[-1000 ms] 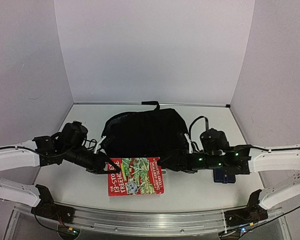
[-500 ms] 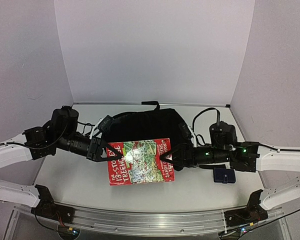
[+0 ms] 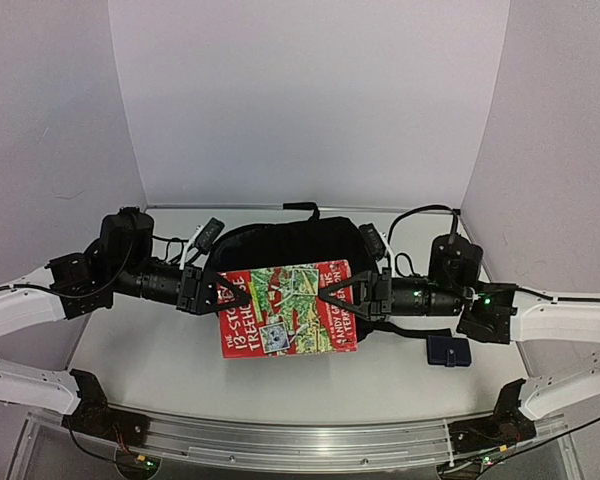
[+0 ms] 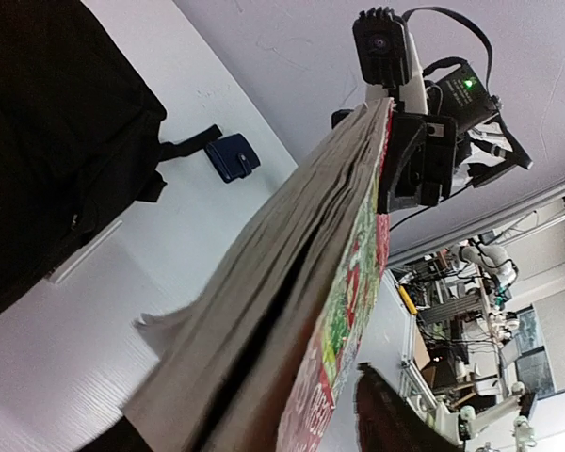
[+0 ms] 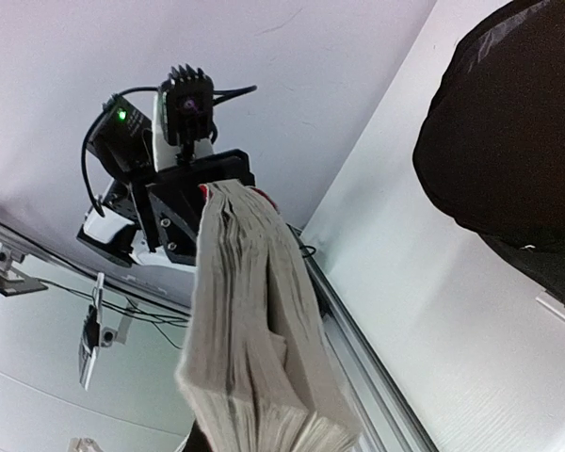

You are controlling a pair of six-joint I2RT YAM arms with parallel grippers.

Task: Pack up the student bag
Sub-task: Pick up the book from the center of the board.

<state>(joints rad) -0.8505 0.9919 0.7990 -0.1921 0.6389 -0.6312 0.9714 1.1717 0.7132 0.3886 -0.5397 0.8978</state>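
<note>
Top external: red book (image 3: 285, 308) by student bag (image 3: 280, 245) reads "13-STO… TREEH…"

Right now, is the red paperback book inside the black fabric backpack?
Out: right gripper holds the book outside the backpack.
</note>
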